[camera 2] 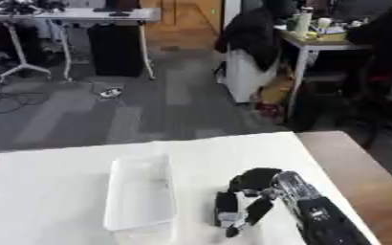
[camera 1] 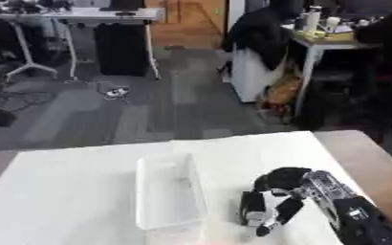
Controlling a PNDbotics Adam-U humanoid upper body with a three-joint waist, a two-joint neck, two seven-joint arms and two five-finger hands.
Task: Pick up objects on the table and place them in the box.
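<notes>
So my right hand (camera 1: 270, 203) is down on the white table cover (camera 1: 74, 191), coming in from the near right corner, just to the right of the clear plastic box (camera 1: 168, 194). Fingers (camera 1: 251, 210) are curled and pointing down and toward me, tips close to the cloth. Honestly I can't tell if there's anything in there. There are pale patches between the black fingers, but that could be the hand's own silver parts or the cloth showing through. Nothing else on the table that I can make out as an object to grab, apart from a small black box at my fingertips.

The box sits roughly in the middle of the table, long side running near to far, and it looks see-through with nothing clearly inside. My hand is beside it, not over it, with a small gap between them.

The bare wooden tabletop (camera 1: 375, 162) shows past the cover's right edge. My left hand isn't visible anywhere.
</notes>
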